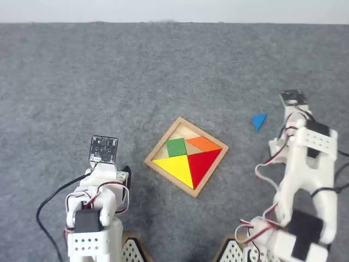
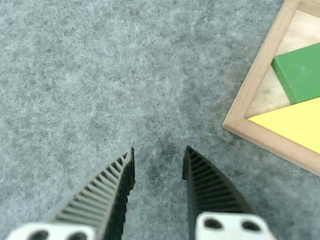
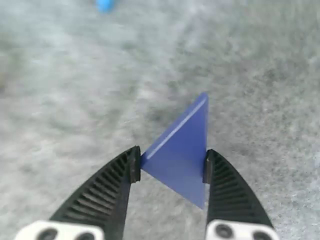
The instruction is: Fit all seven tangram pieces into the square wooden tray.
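The square wooden tray (image 1: 162, 139) lies as a diamond at mid-table. In it sit a green square (image 1: 176, 147), an orange piece (image 1: 203, 143), a yellow triangle (image 1: 177, 166) and a red triangle (image 1: 203, 164). Bare wood shows at its far corner. My right gripper (image 3: 170, 167) is shut on a dark blue triangle (image 3: 182, 150), held by two edges over the carpet. A small light blue triangle (image 1: 259, 120) lies right of the tray, close to the right arm (image 1: 305, 158). My left gripper (image 2: 159, 157) stands open over bare carpet, just left of the tray's near-left rim (image 2: 260, 70).
Grey carpet covers the whole table. The left arm (image 1: 95, 218) stands at the front left, the right arm at the front right. A light blue piece (image 3: 104, 5) shows beyond the right gripper.
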Controlling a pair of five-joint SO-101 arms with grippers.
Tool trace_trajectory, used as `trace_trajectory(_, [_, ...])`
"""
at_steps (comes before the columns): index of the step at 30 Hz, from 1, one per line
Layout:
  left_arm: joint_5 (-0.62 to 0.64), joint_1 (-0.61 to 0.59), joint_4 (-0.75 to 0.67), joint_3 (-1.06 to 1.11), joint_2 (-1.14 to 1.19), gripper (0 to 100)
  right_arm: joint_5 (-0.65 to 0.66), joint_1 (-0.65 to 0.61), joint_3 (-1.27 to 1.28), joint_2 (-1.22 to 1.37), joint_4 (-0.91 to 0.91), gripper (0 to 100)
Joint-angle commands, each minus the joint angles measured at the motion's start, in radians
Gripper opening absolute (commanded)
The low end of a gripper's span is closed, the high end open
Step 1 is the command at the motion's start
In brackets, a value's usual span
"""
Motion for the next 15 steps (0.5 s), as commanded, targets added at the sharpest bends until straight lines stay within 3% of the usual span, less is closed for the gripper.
trace_trajectory(1, [-0.006, 0.002, 0.009, -0.008, -0.028, 15, -0.026, -0.114, -0.031, -0.151, 0.085, 13.3])
trace_trajectory(15, [-0.006, 0.002, 0.009, -0.008, -0.028, 15, -0.198, -0.581, -0.290, -0.101, 0.202, 13.3])
